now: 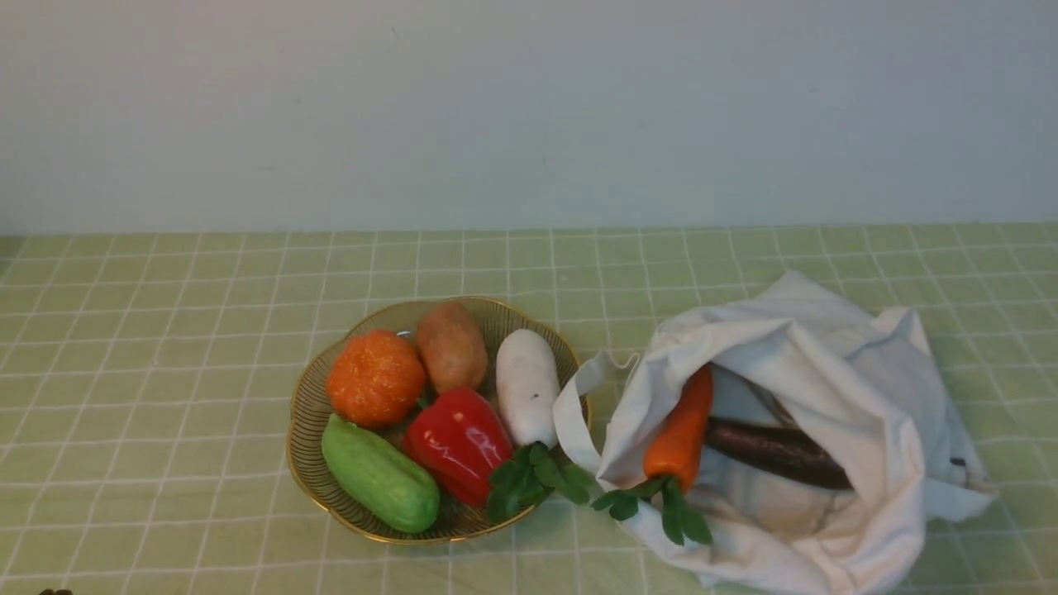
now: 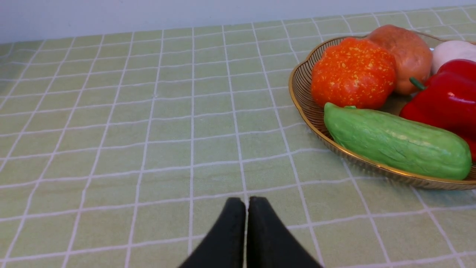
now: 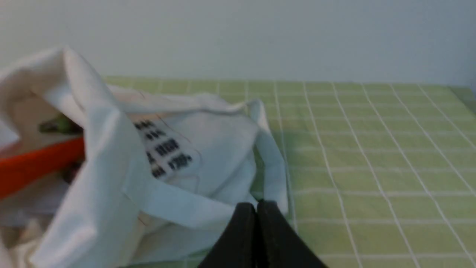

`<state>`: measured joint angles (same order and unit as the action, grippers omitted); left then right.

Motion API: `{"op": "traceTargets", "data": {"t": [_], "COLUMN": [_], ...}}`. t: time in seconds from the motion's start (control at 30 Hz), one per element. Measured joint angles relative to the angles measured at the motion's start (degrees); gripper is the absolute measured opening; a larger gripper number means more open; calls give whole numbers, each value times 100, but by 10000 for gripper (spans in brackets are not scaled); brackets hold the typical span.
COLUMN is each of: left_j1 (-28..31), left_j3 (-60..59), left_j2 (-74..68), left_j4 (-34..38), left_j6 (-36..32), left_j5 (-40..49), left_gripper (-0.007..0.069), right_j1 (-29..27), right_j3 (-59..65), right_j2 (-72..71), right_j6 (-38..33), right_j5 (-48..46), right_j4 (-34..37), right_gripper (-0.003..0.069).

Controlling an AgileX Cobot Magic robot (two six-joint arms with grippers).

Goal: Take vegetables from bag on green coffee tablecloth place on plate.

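Both end effectors pinched together, holding nothing, low over the green coffee tablecloth (image 1: 165,347).

The left end effector (image 2: 247,203) has the plate (image 2: 303,108) ahead and to one side, carrying the white radish (image 1: 527,385), a pepper (image 1: 457,442), a cucumber (image 1: 378,473), a potato (image 1: 450,345) and an orange gourd (image 1: 375,377). Just beyond the right end effector (image 3: 256,207) slumps the bag (image 3: 208,149), with the carrot (image 1: 681,431) and aubergine (image 1: 777,452) in its mouth.

- A pale green tablecloth (image 1: 165,372) gridded with thin white lines is seen.
- A gold plate (image 1: 307,413) (finely ribbed) is shown.
- An orange carrot (image 1: 679,434) and dark purple aubergine (image 1: 777,453) are framed by an off-white bag (image 1: 843,364).
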<state>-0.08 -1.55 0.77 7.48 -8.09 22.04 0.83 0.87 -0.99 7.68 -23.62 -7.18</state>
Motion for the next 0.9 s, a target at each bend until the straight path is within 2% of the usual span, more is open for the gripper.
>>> {"op": "traceTargets", "data": {"t": [0.1,0.9], "left_j1": [0,0], "left_j3": [0,0], "left_j2": [0,0], "left_j4": [0,0], "left_j6": [0,0], "left_j5": [0,0], "left_gripper": [-5,-5], "right_j1": [-158,-166], "right_j3": [14,14], "right_j2": [0,0], "right_j6": [1,1], "right_j5": [52,52], "right_j4": [-5,-5], "right_gripper": [-15,-15]}}
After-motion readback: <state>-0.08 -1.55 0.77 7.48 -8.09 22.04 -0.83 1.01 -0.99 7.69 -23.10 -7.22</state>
